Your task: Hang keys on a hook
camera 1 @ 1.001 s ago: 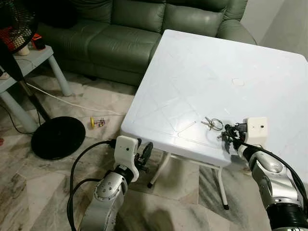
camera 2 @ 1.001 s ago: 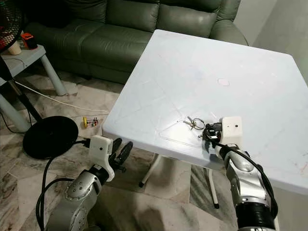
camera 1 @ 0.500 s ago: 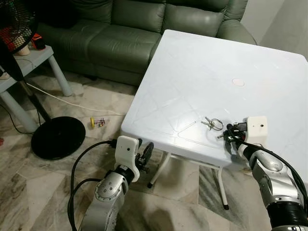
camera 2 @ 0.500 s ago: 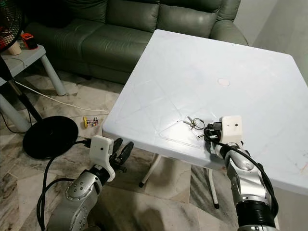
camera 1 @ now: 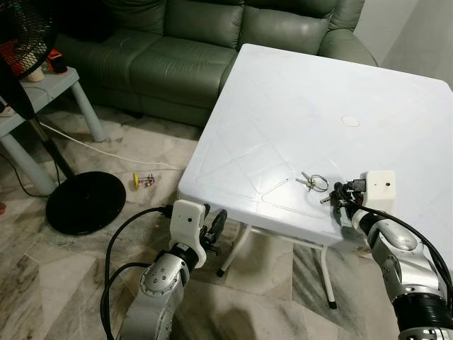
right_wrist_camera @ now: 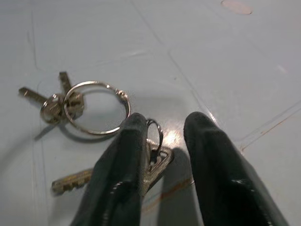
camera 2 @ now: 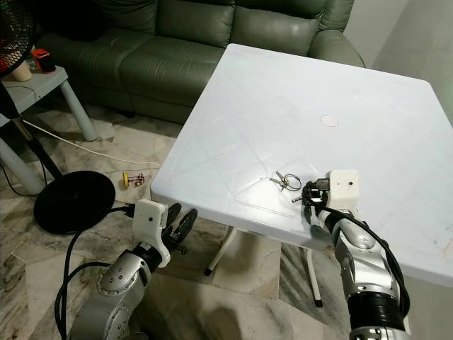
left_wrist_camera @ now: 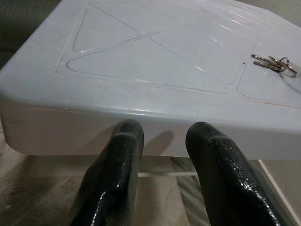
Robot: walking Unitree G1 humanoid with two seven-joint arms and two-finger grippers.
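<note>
My right gripper sits low on the white table, fingers parted, just short of the key ring. The right wrist view shows a second small key lying against one finger, indistinct from the head. My left gripper hovers open below the table's edge. The right gripper has crept slightly further from the key ring than a second ago.

White table, green sofa, silvery keys.
</note>
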